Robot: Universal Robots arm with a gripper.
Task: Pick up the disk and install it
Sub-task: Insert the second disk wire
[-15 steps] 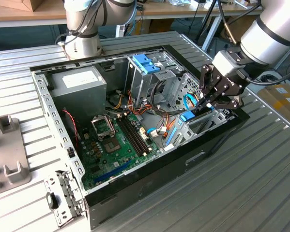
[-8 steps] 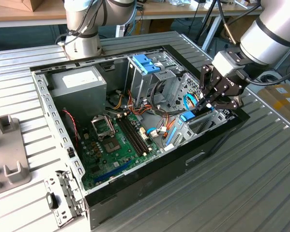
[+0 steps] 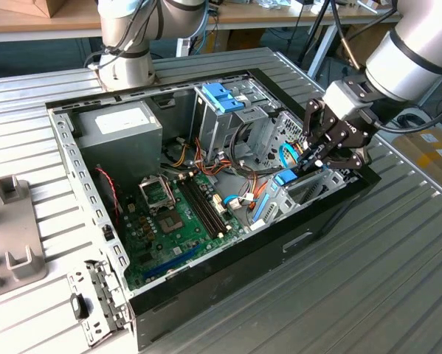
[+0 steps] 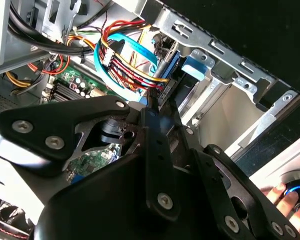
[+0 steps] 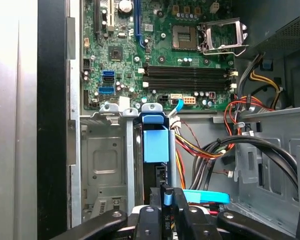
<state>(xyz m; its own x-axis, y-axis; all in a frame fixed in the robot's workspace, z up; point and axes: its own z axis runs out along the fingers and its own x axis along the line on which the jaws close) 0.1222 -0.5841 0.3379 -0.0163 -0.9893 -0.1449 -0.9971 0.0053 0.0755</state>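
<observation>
I have the gripper (image 3: 318, 156) down inside the open computer case (image 3: 88, 188), at the drive bay (image 3: 309, 188) on the exterior view's right. In the first wrist view the fingers (image 5: 166, 200) are part open around a thin blue edge that I take to be the carrier frame of the disk (image 5: 155, 145), which stands on edge in the bay slot, its blue tab showing just beyond the fingertips. So the disk looks at least partly seated between the grey metal bay walls (image 5: 102, 165).

My worries from here are these. If the disk is tilted against the slot rails, pushing could jam it or bend the plastic frame. The grip will be on a narrow strip, so it could slip sideways under load. A bundle of coloured power wires (image 4: 129, 70) and a light blue flat cable (image 4: 102, 62) sit just beside the bay; they could get pinched behind the disk or snagged by the gripper's linkages. The motherboard (image 3: 180, 214) lies near enough that a skewed move might strike it.
</observation>
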